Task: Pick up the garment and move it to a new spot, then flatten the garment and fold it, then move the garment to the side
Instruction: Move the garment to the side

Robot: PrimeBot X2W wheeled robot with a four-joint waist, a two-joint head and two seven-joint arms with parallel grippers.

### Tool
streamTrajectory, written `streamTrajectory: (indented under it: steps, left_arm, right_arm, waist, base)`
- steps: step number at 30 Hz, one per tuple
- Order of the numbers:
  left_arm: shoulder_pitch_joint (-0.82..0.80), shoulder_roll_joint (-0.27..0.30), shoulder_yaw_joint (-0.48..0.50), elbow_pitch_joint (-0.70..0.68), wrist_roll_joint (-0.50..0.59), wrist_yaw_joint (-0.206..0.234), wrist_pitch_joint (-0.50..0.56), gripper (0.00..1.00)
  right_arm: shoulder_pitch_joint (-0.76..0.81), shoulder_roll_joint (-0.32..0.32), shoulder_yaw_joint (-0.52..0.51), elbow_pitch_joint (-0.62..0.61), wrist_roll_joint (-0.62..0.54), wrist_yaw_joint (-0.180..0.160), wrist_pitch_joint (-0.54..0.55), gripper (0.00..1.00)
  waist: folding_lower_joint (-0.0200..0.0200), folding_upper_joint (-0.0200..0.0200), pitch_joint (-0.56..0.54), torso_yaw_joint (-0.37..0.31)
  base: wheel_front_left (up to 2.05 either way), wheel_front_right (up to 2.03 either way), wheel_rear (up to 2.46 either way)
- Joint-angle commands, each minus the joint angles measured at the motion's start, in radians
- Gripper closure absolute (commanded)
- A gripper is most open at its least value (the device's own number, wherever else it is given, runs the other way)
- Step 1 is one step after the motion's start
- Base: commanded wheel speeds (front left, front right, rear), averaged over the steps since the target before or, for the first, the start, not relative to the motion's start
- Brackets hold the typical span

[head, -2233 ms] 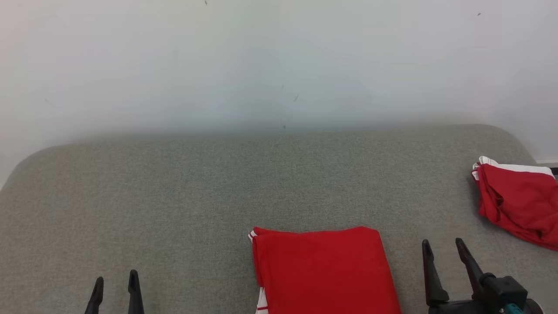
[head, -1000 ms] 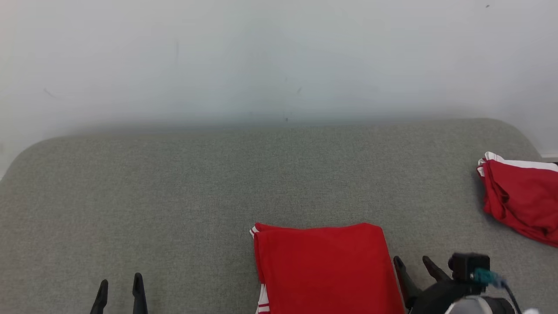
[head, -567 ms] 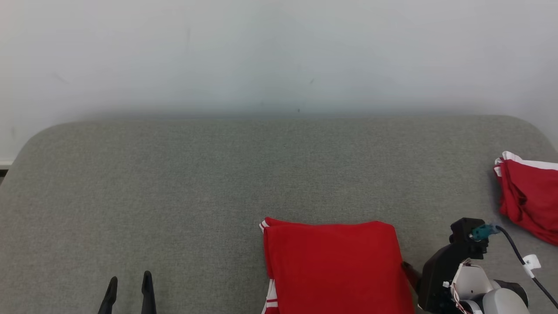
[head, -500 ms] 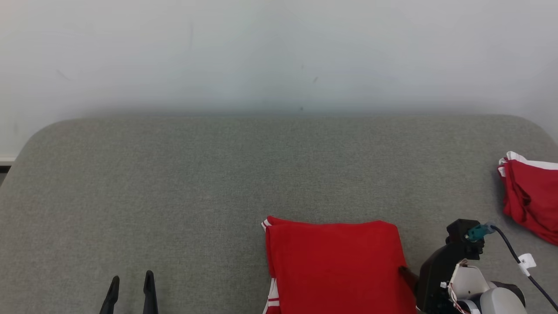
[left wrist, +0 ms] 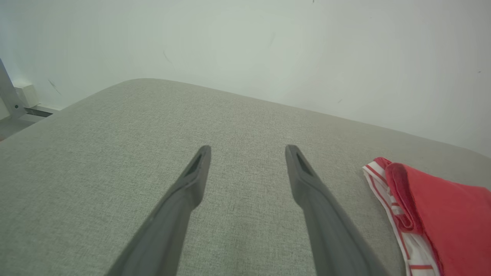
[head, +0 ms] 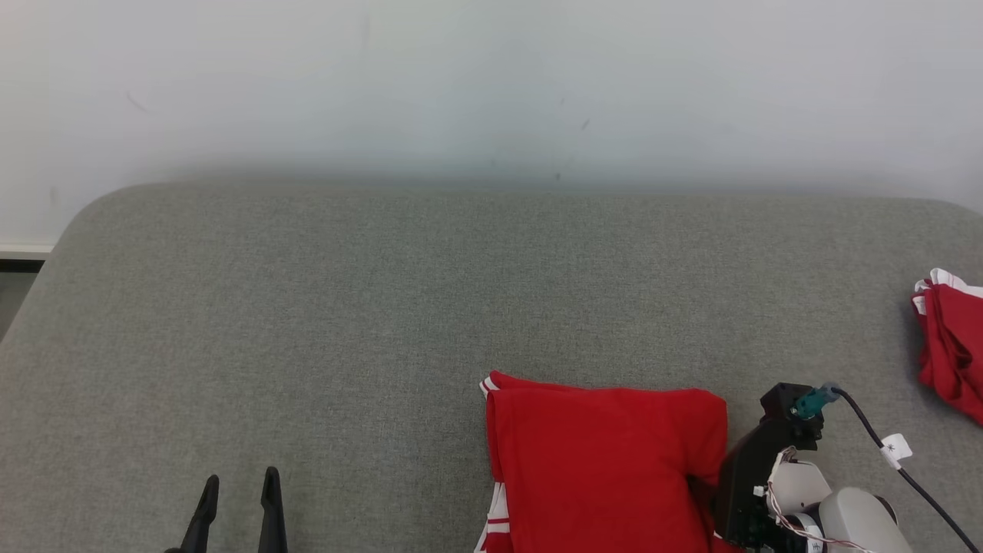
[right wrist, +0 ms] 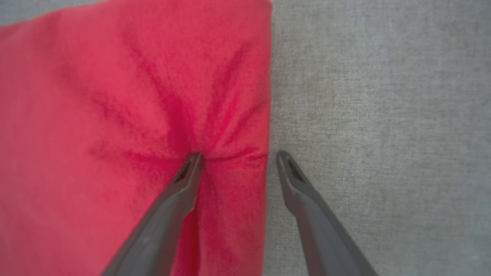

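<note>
The folded red garment [head: 607, 461] lies on the grey cushion [head: 307, 307], near side, right of centre. The right gripper [right wrist: 238, 157], spread wide, straddles its right edge: one fingertip seems to dimple the cloth, the other meets bare cushion. The left gripper [head: 239, 484], also wide and holding nothing, hovers well to the left. A second red garment [head: 952, 346] lies far right.

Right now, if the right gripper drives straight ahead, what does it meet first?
The folded red garment: the right gripper straddles its edge, one finger dimpling the cloth; the other would likely meet the grey cushion.
</note>
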Motion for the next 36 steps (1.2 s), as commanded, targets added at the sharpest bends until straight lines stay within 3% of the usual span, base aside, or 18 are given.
streamTrajectory:
  steps: [1,2,3,4,14,23,28,36]
  left_arm:
    - [-0.010,0.002,0.000,0.004,0.000,-0.001,-0.003,0.00]
    - [-0.009,0.002,0.001,0.004,0.000,-0.001,-0.003,0.00]
    - [-0.009,0.002,0.001,0.003,0.000,-0.001,-0.003,0.00]
    - [-0.009,0.002,0.002,0.002,0.000,-0.001,-0.003,0.00]
    - [-0.025,-0.002,0.023,-0.057,0.012,-0.001,-0.003,0.00]
    - [-0.092,-0.001,-0.009,-0.135,0.026,-0.001,-0.002,0.00]
    - [-0.139,0.006,-0.032,-0.167,0.030,-0.001,-0.002,0.00]
    - [-0.182,0.023,-0.046,-0.180,0.037,-0.001,-0.003,0.00]
  right_arm:
    - [0.000,0.009,0.018,0.035,0.009,0.000,0.000,0.00]
    - [-0.003,0.010,0.028,0.045,0.004,0.000,0.000,0.35]
    - [-0.009,0.011,0.032,0.047,-0.002,0.000,-0.011,0.56]
    - [-0.018,0.010,0.028,0.045,-0.014,0.000,-0.030,1.00]
    - [-0.102,-0.005,-0.009,-0.011,-0.130,-0.001,-0.088,1.00]
    - [-0.326,-0.124,-0.033,-0.072,-0.203,-0.001,-0.017,1.00]
    - [-0.419,-0.196,-0.107,-0.119,-0.226,-0.001,0.041,1.00]
    - [-0.433,-0.272,-0.267,-0.235,-0.267,-0.001,0.107,1.00]
  waist:
    - [0.0000,0.0000,0.001,0.001]
    - [0.0000,0.0000,0.002,0.001]
    - [0.0000,0.0000,0.003,0.001]
    - [0.0000,0.0000,0.004,0.000]
    - [0.0000,0.0000,0.035,-0.051]
    - [0.0000,0.0000,0.171,-0.097]
    - [0.0000,0.0000,0.253,-0.120]
    - [0.0000,0.0000,0.334,-0.146]
  base:
    - [0.00,0.00,0.00]
    - [0.00,0.00,0.00]
    - [0.00,0.00,0.00]
    - [0.00,0.00,0.00]
    - [0.00,0.00,0.00]
    - [0.00,0.00,0.00]
    - [0.00,0.00,0.00]
    - [0.00,0.00,0.00]
